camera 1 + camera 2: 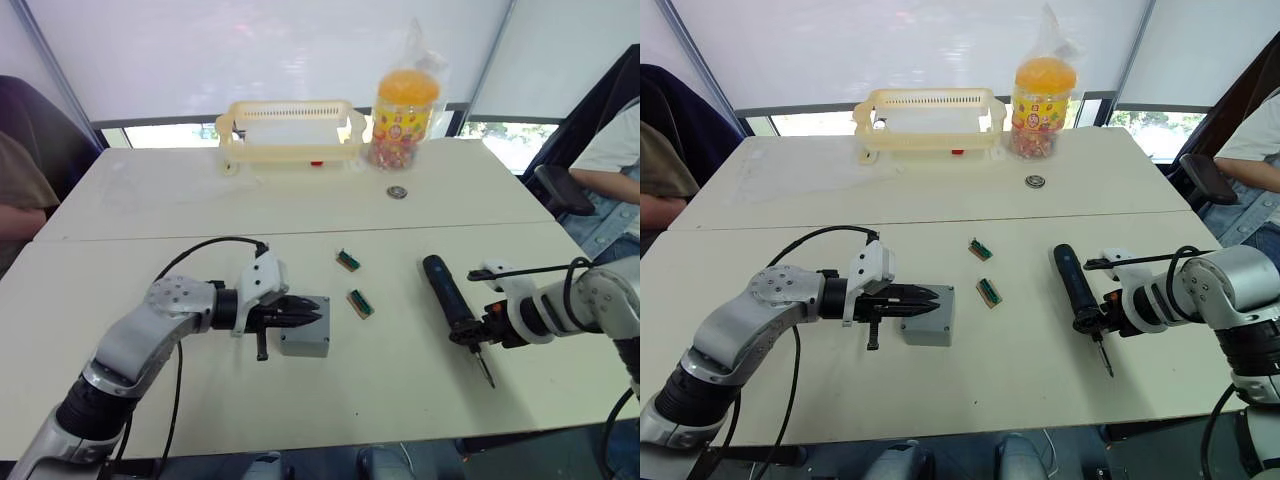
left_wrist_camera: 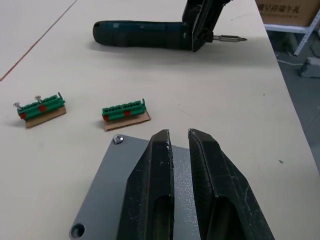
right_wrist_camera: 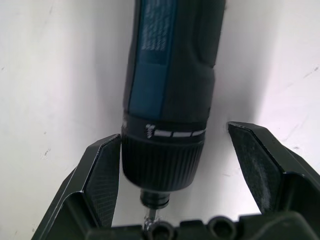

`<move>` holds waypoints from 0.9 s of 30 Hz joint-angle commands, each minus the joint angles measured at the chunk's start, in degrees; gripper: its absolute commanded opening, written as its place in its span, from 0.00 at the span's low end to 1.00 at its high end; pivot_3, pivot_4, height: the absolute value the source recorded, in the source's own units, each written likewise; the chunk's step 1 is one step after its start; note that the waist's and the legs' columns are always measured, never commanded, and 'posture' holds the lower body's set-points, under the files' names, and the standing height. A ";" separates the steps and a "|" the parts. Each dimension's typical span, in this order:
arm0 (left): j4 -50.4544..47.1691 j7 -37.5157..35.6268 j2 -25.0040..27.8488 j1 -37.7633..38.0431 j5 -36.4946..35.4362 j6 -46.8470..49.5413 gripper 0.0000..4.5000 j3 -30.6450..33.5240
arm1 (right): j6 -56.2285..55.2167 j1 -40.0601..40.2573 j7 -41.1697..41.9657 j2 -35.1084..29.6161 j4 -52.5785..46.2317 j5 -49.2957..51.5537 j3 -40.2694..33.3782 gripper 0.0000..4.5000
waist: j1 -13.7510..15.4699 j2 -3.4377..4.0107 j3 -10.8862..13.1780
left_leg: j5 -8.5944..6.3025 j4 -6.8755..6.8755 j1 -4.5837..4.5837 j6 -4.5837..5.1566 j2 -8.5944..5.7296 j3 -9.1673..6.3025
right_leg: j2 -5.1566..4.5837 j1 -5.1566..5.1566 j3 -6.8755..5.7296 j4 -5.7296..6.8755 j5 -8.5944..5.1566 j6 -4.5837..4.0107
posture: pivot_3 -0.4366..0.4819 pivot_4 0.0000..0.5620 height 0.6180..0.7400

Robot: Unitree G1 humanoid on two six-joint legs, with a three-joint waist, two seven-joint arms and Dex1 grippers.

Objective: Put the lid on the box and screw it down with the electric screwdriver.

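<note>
The grey box (image 1: 304, 347) sits on the table's near left, with the flat grey lid (image 2: 107, 185) lying on top of it. One lid corner holds a screw (image 2: 118, 139); another corner shows a bare hole. My left gripper (image 2: 179, 132) lies low over the lid, shut, with nothing between its fingers. The black electric screwdriver (image 1: 446, 297) lies on the table at the right, its bit pointing toward the near edge. My right gripper (image 3: 175, 137) is open around the screwdriver's collar; one finger touches it and the other stands apart.
Two green terminal blocks (image 1: 348, 260) (image 1: 360, 303) lie between the box and the screwdriver. At the back stand a yellow basket (image 1: 290, 135) and a candy jar (image 1: 403, 118), with a small round metal part (image 1: 397, 191) in front. People sit at both table ends.
</note>
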 commanded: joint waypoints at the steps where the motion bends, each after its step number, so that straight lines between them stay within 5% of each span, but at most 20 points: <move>1: -2.00 0.56 -0.27 0.36 0.06 -0.37 0.12 -0.21 | 0.16 -0.54 0.81 0.65 1.86 -3.69 1.29 0.82 | -0.01 0.00 0.00 | 0.00 0.00 0.00 0.00 0.00 0.00 | 0.00 0.00 0.00 0.00 0.00 0.00 | 0.48 0.27 1.00; 5: -1.89 0.76 -0.21 0.54 -0.01 -0.37 0.12 0.13 | 0.33 -0.62 1.65 2.11 2.52 -5.86 1.64 0.82 | 0.00 -0.06 -0.04 | 0.00 0.00 0.00 0.00 0.00 0.00 | 0.00 0.00 0.00 0.00 0.00 0.00 | 0.48 0.27 1.00; 11: -2.04 0.67 0.25 0.98 -0.16 -0.35 0.12 0.58 | 0.33 -0.18 3.04 3.67 2.02 -8.60 1.84 0.39 | -0.10 -0.16 -0.10 | 0.00 0.00 0.05 0.00 0.01 -0.01 | 0.01 0.05 -0.01 0.00 0.00 0.00 | 0.48 0.27 1.00; 19: -1.40 -1.32 4.50 0.98 -3.41 1.20 0.12 6.18 | -4.15 0.58 4.21 4.80 -0.37 -10.08 -7.29 0.39 | -0.20 -0.22 -0.12 | 0.00 -0.01 0.04 0.00 0.01 -0.02 | 0.01 0.04 -0.02 0.00 0.00 0.00 | 0.48 0.27 1.00; 27: 3.25 -6.01 8.97 -1.98 -6.45 3.24 0.12 8.65 | -31.01 -2.66 5.75 13.73 -8.76 -11.37 -21.12 0.39 | -0.19 0.64 0.41 | 0.00 -0.04 -0.31 -0.01 -0.07 0.09 | 0.04 -0.47 0.05 0.14 0.07 0.12 | 0.48 0.27 1.00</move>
